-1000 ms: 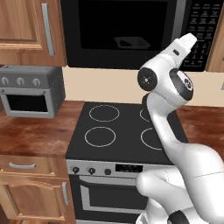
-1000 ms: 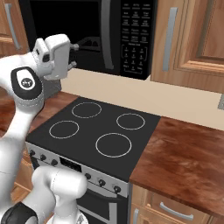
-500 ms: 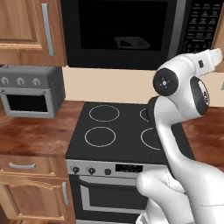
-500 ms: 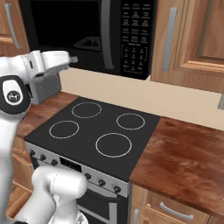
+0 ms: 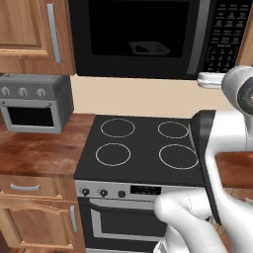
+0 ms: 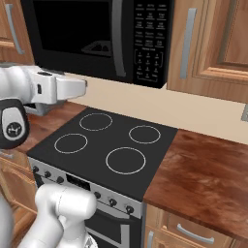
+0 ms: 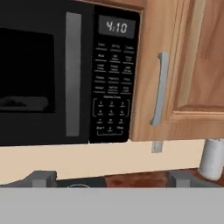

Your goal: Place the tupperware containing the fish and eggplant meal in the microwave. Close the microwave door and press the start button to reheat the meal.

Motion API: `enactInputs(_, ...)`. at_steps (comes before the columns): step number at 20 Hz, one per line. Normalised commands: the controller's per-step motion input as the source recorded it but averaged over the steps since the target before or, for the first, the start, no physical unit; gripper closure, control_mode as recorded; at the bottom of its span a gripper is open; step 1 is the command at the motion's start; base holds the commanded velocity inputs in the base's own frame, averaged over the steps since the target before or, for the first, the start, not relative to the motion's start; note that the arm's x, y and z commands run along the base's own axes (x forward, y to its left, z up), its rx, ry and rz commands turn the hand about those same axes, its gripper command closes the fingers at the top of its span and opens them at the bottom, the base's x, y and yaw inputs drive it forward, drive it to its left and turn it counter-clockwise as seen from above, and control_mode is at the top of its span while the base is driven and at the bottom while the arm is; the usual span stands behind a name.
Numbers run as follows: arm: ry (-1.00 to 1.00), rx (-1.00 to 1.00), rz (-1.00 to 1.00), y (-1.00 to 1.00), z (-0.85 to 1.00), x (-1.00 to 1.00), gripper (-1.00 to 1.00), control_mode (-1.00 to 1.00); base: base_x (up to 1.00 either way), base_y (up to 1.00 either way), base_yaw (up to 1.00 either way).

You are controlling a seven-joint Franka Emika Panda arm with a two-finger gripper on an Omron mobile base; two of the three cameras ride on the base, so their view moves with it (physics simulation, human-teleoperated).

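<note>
The tupperware (image 5: 148,48) sits inside the microwave (image 7: 52,78), behind the closed microwave door (image 5: 133,37) (dark glass, only the container's outline shows). The keypad panel (image 7: 113,89) lies straight ahead of the gripper (image 7: 111,178), above its spread, empty fingertips (image 7: 41,178). Below them is the stove (image 6: 104,147).

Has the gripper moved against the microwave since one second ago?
Yes. The gripper moved down to below the keypad.
</note>
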Motion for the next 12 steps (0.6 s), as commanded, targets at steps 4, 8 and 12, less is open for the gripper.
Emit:
enactInputs(4, -0.22, 0.31, 0.17, -0.05, -0.18, -0.2, -1.0, -1.0, 0.0, 0.0, 0.0)
enactInputs(8, -0.15, 0.4, 0.18, -0.11, -0.04, -0.01, -1.0, -1.0, 0.0, 0.0, 0.0)
enactInputs(12, -0.09, 0.42, 0.16, -0.13, 0.0, 0.0, -1.0, -1.0, 0.0, 0.0, 0.0)
